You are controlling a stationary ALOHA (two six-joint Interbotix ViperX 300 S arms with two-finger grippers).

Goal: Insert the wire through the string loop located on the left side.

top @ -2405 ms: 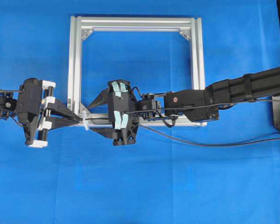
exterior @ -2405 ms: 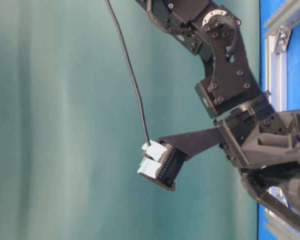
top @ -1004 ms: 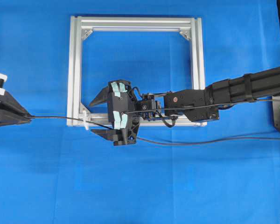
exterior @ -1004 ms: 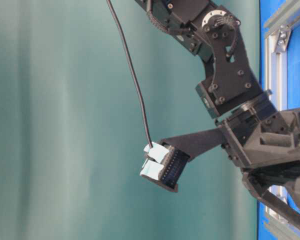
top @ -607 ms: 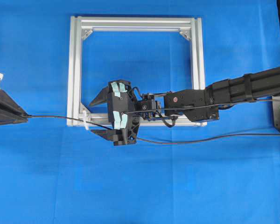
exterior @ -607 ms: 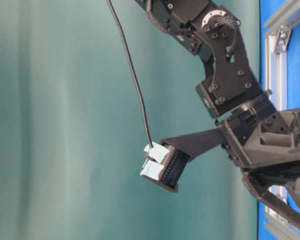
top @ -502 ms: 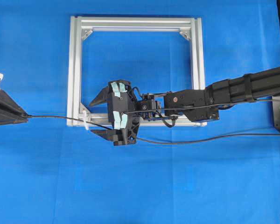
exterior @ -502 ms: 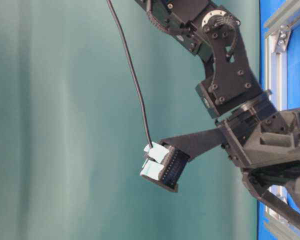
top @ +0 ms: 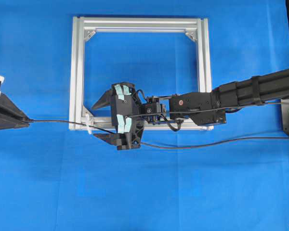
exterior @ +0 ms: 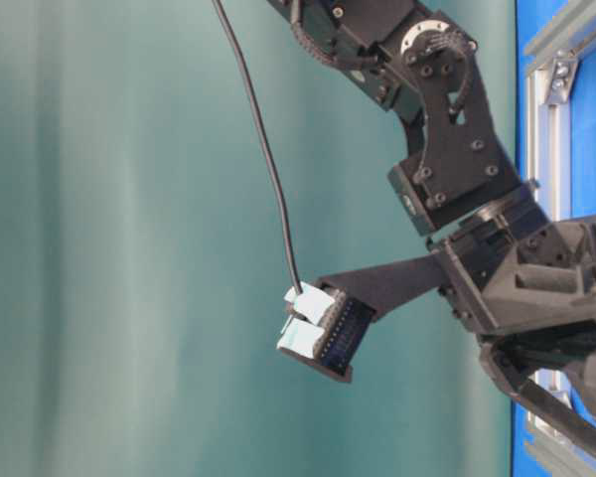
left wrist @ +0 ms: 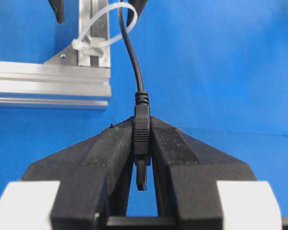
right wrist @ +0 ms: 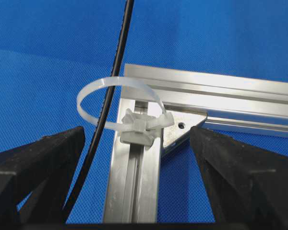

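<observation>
The wire [left wrist: 128, 45] is already through the string loop [right wrist: 116, 103] at the near-left corner of the aluminium frame [top: 79, 57], so the threading itself looks done. The left gripper [left wrist: 142, 148], out at the far left edge of the overhead view, has its jaws clamped tight on the wire's plug [left wrist: 141, 139], and the cable runs from there back through the loop and off to the right. The right gripper [top: 102, 119] sits by that corner with its jaws spread wide and nothing in them; what's left, I'd judge, is only drawing more slack through.
</observation>
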